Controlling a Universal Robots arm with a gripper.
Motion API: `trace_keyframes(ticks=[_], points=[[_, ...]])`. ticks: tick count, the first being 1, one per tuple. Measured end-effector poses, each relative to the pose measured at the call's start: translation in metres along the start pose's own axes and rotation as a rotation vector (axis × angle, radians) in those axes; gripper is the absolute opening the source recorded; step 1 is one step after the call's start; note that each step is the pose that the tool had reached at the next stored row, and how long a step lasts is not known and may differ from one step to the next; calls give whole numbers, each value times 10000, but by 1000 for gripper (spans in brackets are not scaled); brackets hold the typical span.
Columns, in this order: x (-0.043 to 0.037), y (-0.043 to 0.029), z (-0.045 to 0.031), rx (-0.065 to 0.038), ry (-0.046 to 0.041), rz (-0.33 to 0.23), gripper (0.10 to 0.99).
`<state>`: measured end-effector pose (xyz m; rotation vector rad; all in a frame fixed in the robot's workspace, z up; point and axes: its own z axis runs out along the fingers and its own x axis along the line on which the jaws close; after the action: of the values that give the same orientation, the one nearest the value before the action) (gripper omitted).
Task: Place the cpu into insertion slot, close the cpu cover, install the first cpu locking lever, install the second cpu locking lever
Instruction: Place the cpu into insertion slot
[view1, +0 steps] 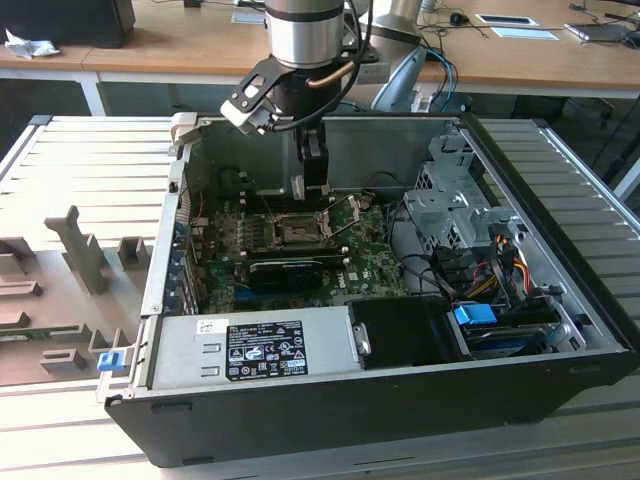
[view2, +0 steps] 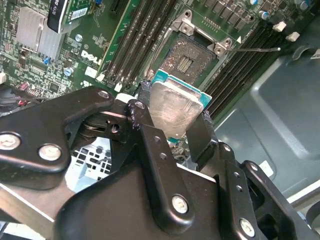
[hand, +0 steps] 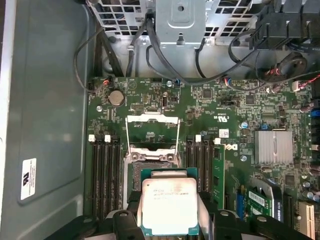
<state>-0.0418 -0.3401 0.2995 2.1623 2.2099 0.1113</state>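
Note:
In both wrist views my gripper is shut on the cpu, a square chip with a dull silver top and a green edge. One black finger presses on each of two opposite sides. The chip hangs just above and a little short of the insertion slot, whose pin field lies bare. The cpu cover stands swung open behind the slot. A thin wire locking lever sticks out sideways, unlatched. In the exterior view the gripper hovers over the slot inside the case.
The motherboard lies in an open black computer case. Memory slots flank the socket on both sides. A finned heatsink, loose cables, a drive cage and the power supply crowd the space around it.

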Motion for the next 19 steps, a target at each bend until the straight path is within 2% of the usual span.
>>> trace_keyframes(ticks=[7,12,19], points=[[-1,-4,43,75,-27,0,533],[-2,-9,101,75,-23,1,533],[-2,-11,120,73,-19,1,533]])
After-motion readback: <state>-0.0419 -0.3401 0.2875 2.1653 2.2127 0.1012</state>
